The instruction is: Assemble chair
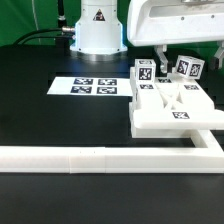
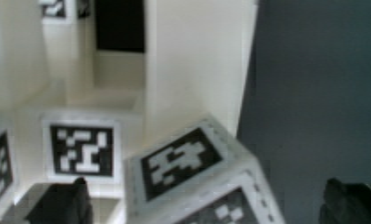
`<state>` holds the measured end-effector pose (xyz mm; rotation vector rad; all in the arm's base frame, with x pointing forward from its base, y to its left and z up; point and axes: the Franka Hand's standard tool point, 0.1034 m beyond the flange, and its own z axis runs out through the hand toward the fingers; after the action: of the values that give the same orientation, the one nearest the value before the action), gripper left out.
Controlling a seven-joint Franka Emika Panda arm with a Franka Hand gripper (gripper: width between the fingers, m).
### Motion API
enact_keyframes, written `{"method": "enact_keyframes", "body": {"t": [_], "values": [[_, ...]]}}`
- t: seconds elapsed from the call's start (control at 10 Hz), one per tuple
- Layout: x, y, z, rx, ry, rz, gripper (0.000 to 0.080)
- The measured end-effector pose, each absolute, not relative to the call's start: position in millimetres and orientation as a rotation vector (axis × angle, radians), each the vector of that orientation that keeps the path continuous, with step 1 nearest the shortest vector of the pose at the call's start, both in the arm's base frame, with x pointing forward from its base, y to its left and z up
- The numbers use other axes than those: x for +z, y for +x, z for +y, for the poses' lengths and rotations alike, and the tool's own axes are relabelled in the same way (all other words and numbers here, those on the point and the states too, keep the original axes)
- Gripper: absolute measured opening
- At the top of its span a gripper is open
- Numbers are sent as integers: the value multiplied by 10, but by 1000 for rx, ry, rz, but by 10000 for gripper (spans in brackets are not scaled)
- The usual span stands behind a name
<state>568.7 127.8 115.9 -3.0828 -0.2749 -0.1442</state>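
Note:
The white chair pieces (image 1: pixel 172 108) lie bunched at the exterior view's right: a flat slab with bars on top and short square posts with black-and-white tags (image 1: pixel 145 72) behind it. My gripper (image 1: pixel 168 60) hangs just above the posts at the back of the bunch. In the wrist view my gripper (image 2: pixel 203 206) is open, with its dark fingers (image 2: pixel 57 202) wide apart on either side of a tagged white post (image 2: pixel 196 160). Neither finger touches the post. More white pieces (image 2: pixel 93 90) lie beyond it.
The marker board (image 1: pixel 90 87) lies flat on the black table at the exterior view's left of the pieces. The long white L-shaped rail (image 1: pixel 100 158) runs along the front and up the right side. The robot base (image 1: pixel 97 25) stands at the back.

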Motion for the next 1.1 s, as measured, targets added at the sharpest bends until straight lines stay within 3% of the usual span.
{"method": "enact_keyframes", "body": {"t": [0.3,0.4,0.5,0.6,0.7,1.1], "values": [[1160,5690,1266,-151,-3059,-606,649],[1160,5690,1265,-151,-3060,-605,541],[1160,5690,1265,-150,-3060,-604,541],[1160,5690,1265,-150,-3060,-604,359],[1160,5690,1265,-150,-3060,-604,280],[1157,5692,1241,-146,-3067,-517,280]]}}
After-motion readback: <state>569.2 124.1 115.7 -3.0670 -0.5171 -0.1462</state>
